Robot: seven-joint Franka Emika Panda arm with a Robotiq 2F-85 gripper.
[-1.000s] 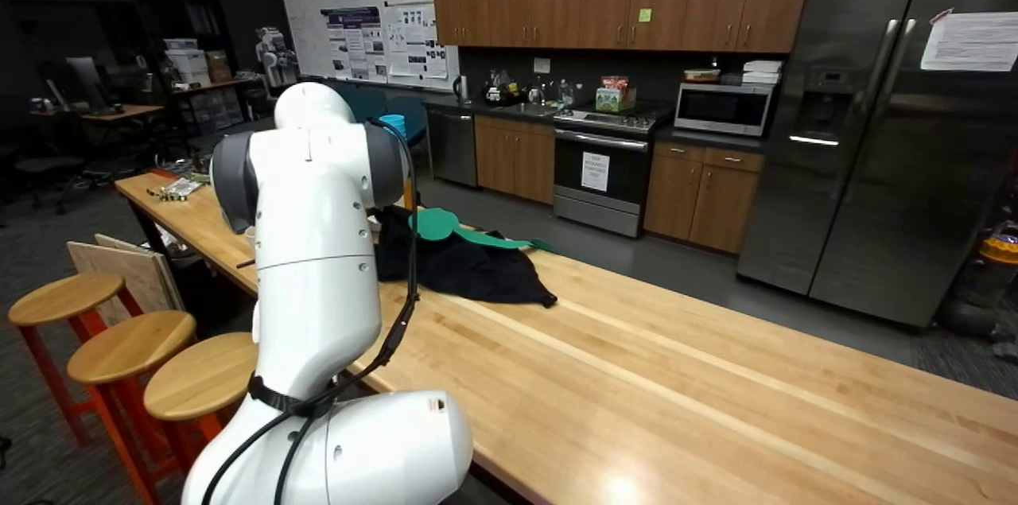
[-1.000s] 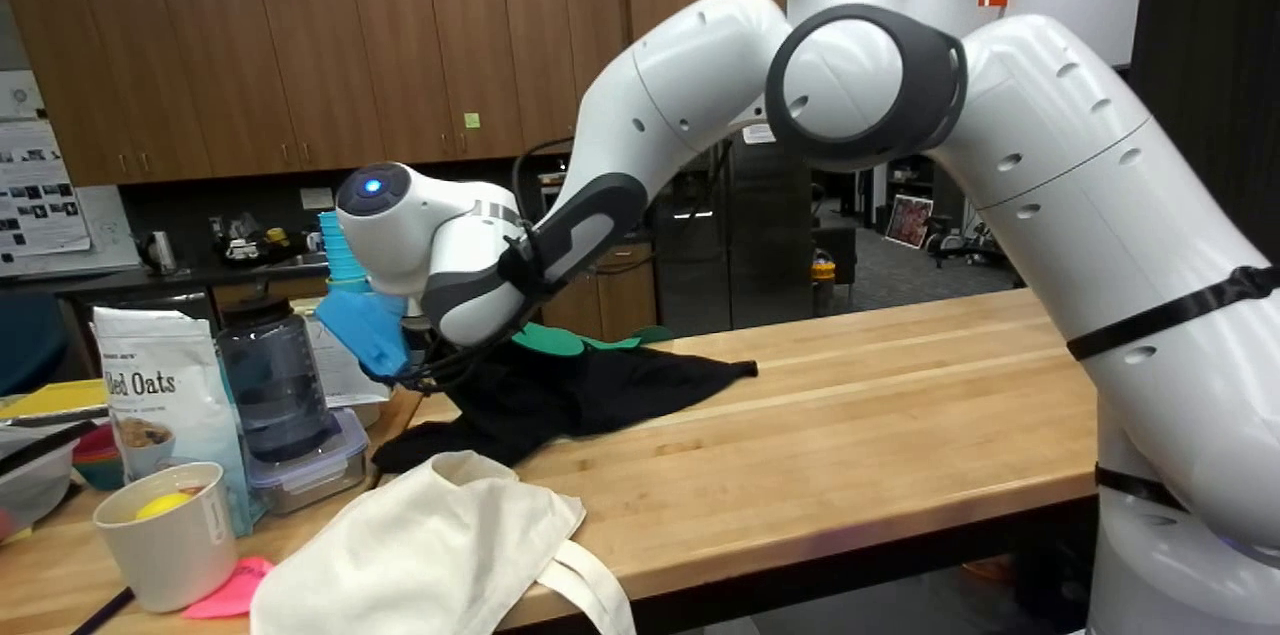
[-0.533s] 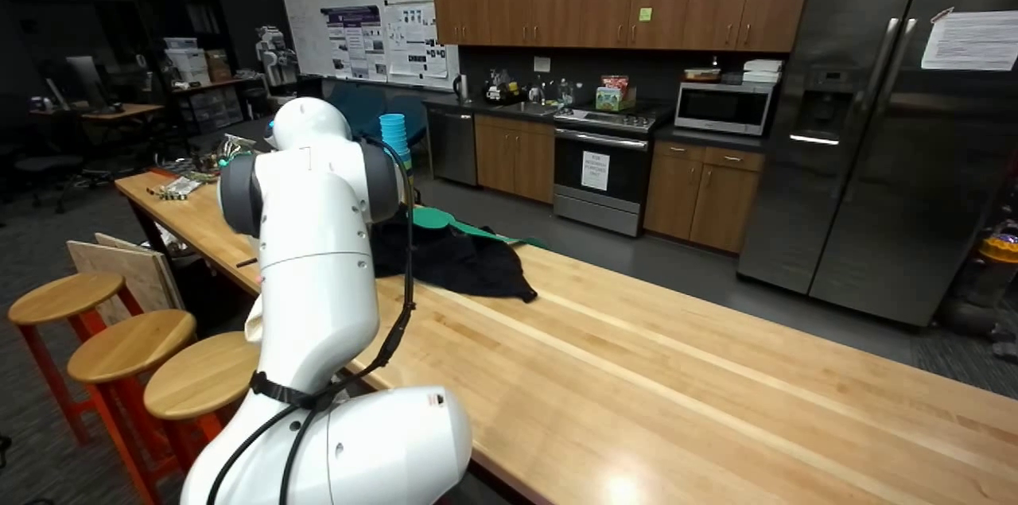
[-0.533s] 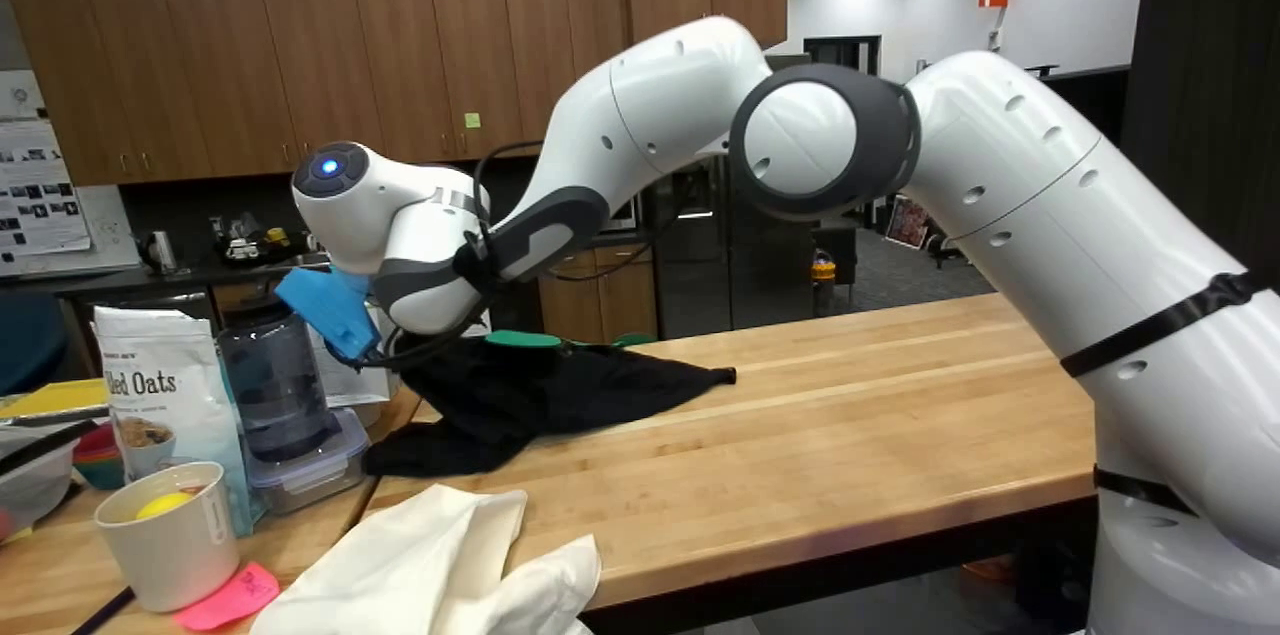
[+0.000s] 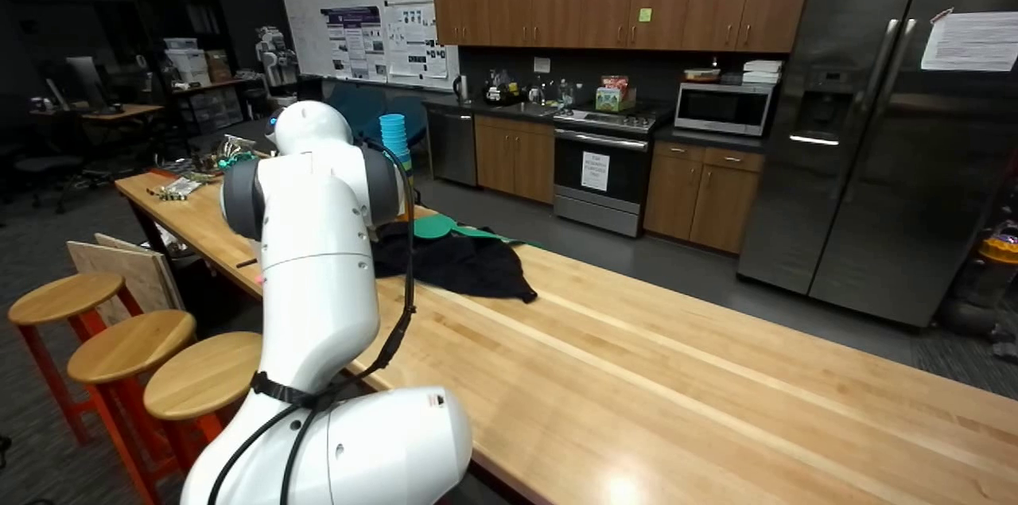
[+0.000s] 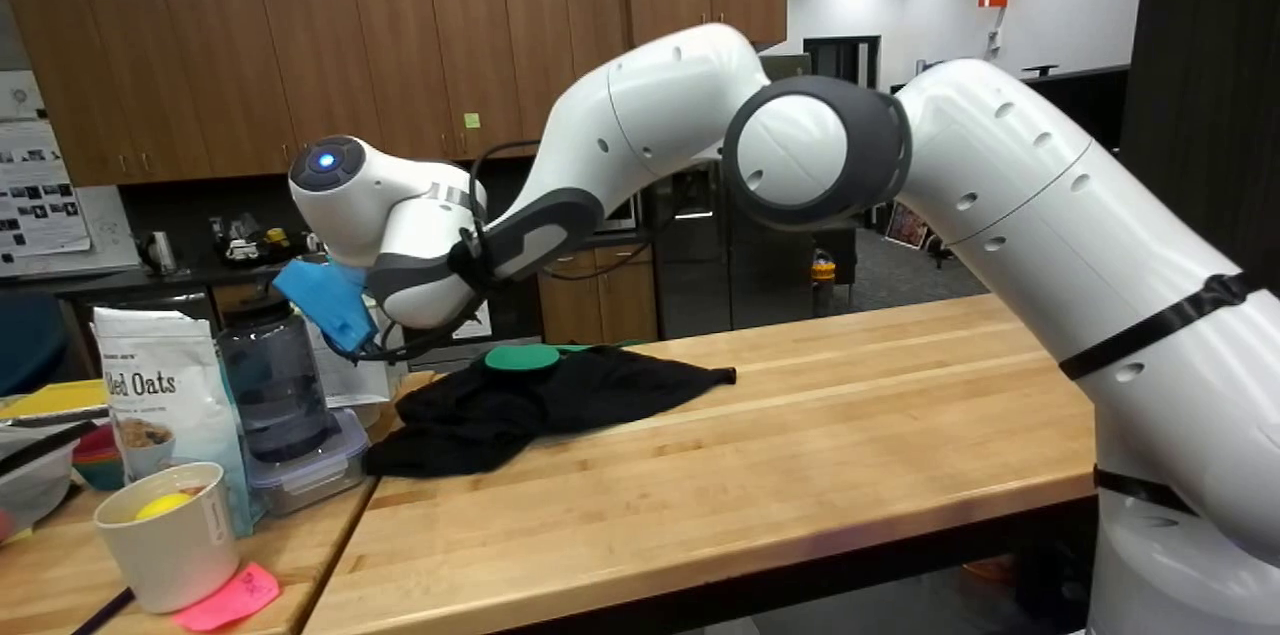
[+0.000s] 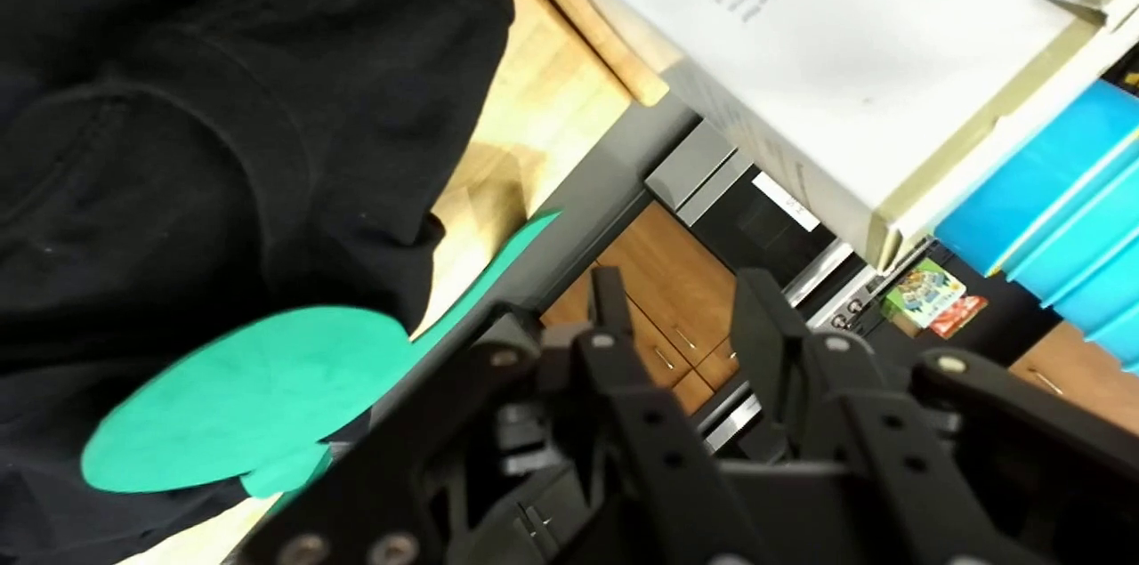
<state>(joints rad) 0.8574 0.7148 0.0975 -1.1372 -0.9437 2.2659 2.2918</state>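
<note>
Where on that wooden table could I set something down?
Roomiest: the bare wooden tabletop between the black garment and the robot arm's lower end. In an exterior view, a smaller patch lies between garment, table seam and front edge. Past the seam it's crowded: mug, oats bag, lidded container, water jug. The claw hangs near the garment.

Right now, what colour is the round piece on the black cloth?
The round piece is green, clearest in the wrist view.

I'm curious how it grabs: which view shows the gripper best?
The wrist view: the gripper is close up, its fingers apart. Both exterior views show the arm, but the gripper can't be made out clearly.
</note>
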